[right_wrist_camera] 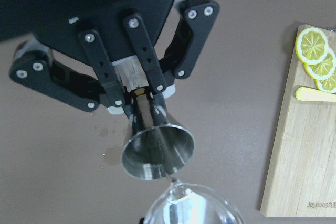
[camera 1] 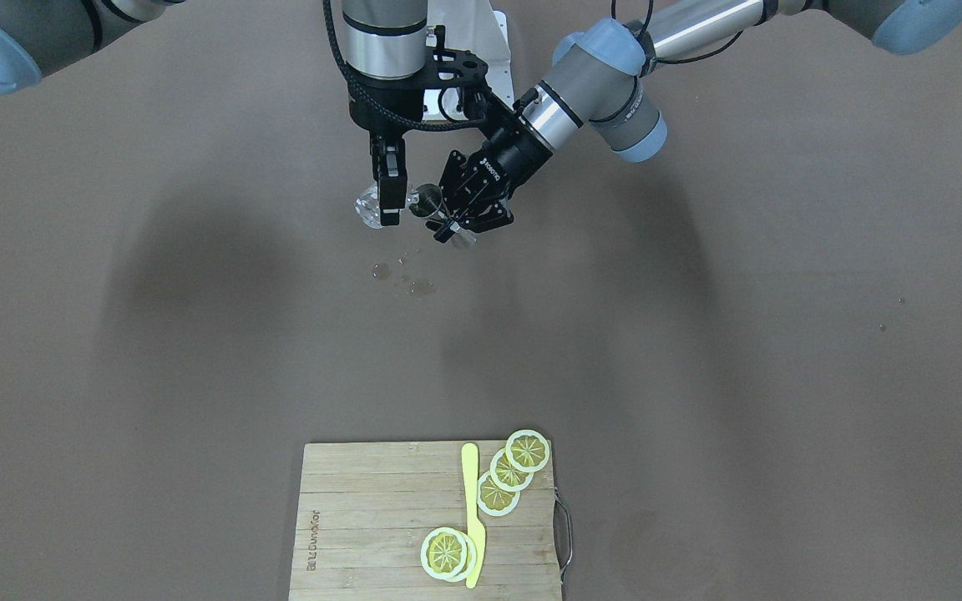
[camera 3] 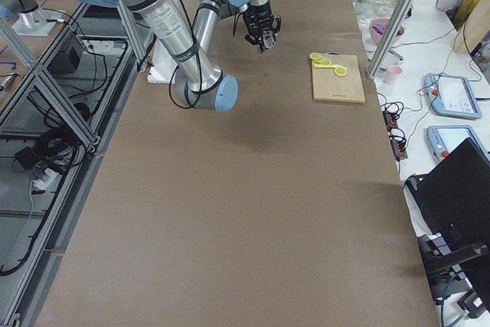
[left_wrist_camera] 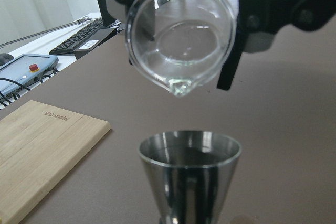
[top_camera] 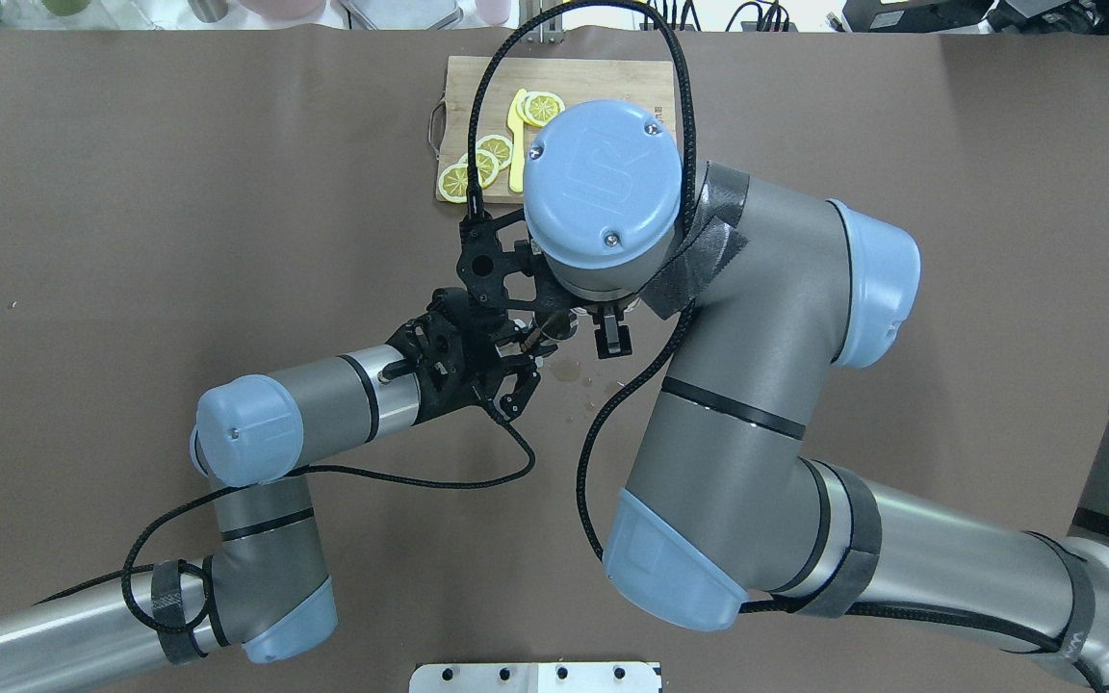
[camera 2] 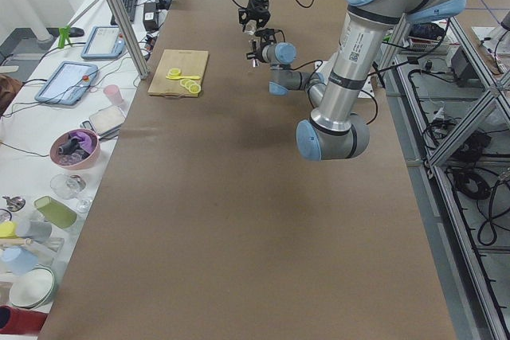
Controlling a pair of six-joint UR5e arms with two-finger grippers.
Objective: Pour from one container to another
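Note:
My left gripper [camera 1: 458,227] is shut on the narrow waist of a steel jigger [camera 1: 427,200], held above the table with its mouth tilted up. The right gripper [camera 1: 390,209] hangs straight down, shut on a clear glass beaker [camera 1: 371,209] that is tipped on its side. In the left wrist view the beaker [left_wrist_camera: 181,35] has its spout just over the jigger's rim [left_wrist_camera: 189,148], and a drop hangs at the spout. In the right wrist view the jigger [right_wrist_camera: 157,148] sits between the left gripper's black fingers [right_wrist_camera: 152,72], with the beaker's lip [right_wrist_camera: 191,208] below it.
Small wet spots [camera 1: 421,288] lie on the brown table under the two grippers. A wooden cutting board [camera 1: 364,517] with lemon slices [camera 1: 508,472] and a yellow knife [camera 1: 473,517] lies on the operators' side. The side benches hold cups, bowls and tablets.

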